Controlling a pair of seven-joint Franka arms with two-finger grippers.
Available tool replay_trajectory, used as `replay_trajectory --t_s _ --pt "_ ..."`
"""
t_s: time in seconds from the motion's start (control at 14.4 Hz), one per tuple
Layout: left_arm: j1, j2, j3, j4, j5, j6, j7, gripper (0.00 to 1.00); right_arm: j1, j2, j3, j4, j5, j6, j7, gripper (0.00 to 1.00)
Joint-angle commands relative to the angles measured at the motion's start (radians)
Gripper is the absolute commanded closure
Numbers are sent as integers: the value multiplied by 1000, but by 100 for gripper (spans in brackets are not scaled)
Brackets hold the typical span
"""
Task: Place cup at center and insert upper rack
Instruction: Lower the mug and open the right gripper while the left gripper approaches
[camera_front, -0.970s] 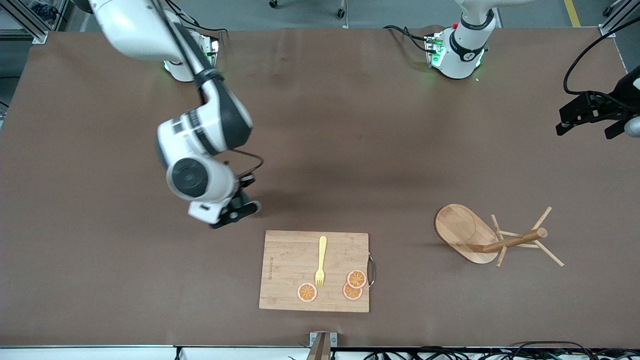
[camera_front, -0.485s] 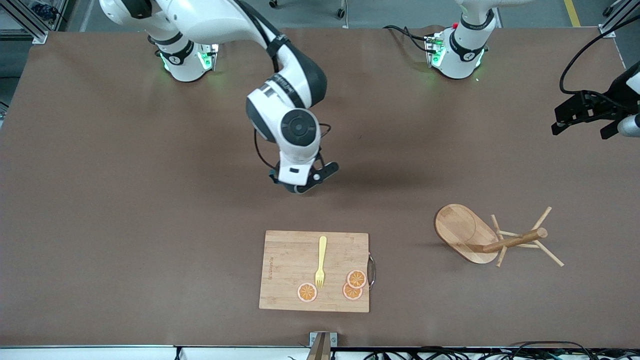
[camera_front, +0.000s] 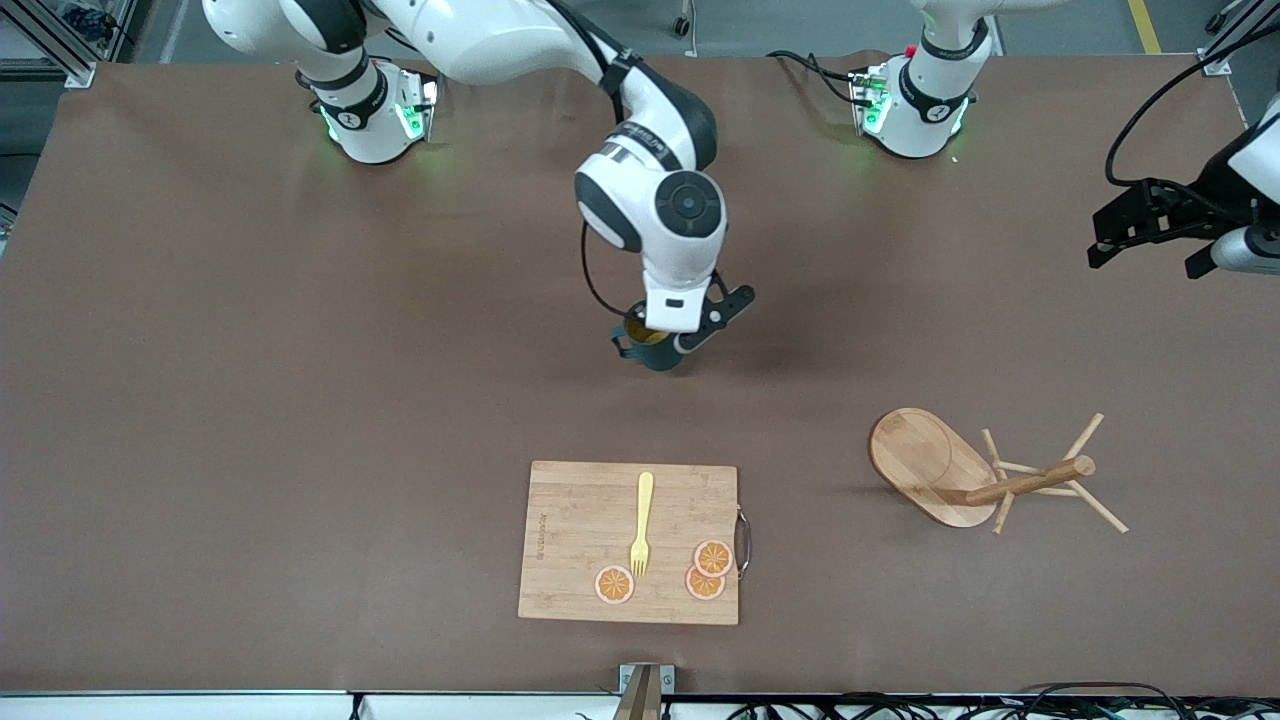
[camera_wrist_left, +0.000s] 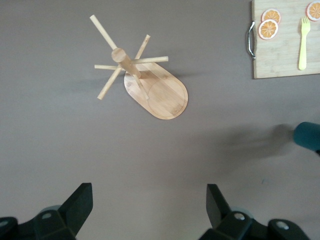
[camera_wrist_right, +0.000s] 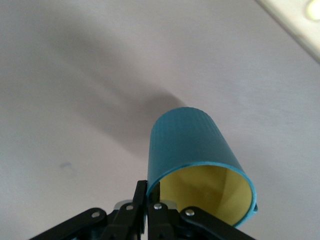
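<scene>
While standing — upper rack (camera_front: 960, 475) post upright

I work in a robotics lab: my two arm bases (camera_front: 375, 110) are bolted to a wide brown worktop (camera_front: 200, 400), green status lights glowing on them. Aluminium frame posts (camera_front: 50, 40) stand at its corners, cables (camera_front: 1150, 130) trail about, and caster wheels (camera_front: 685, 22) rest on the grey floor.

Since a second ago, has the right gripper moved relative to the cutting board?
Yes. The right gripper, shut on the cup, has swung toward the left arm's end, now over bare table beside the cutting board.
</scene>
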Motion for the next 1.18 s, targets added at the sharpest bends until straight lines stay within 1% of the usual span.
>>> replay_trajectory --t_s 0.0,0.14,0.28,0.42,0.48,0.62,0.69,0.76,0.83,0.9,1.11 --pt "4 -9 -10 -3 -12 2 -1 0 10 42 -5 42 17 22 101 100" --pt "-2 -3 -22 -2 -12 4 -4 0 12 57 25 46 16 44 201 100" --pt "-7 0 -49 0 -13 4 -8 0 21 73 28 54 16 48 258 99" --pt "-7 20 -72 4 -36 5 -27 0 32 94 30 71 17 56 269 98" --pt "-7 30 -88 15 -36 5 -43 0 36 97 30 75 16 61 269 97" --pt "-7 39 -118 21 -36 5 -95 0 36 103 28 75 16 65 263 88" --pt "-7 43 -137 23 -36 5 -131 0 36 103 28 75 16 73 263 74" --pt "-7 46 -154 26 -36 5 -164 0 36 102 28 75 16 76 264 42" --pt "-10 60 -176 29 -36 12 -197 0 36 99 28 77 16 78 267 16" --pt "-15 66 -191 34 -35 21 -239 0 33 94 28 81 16 73 269 0" --pt "-45 76 -219 38 -33 41 -341 0 21 68 31 82 17 59 269 0"
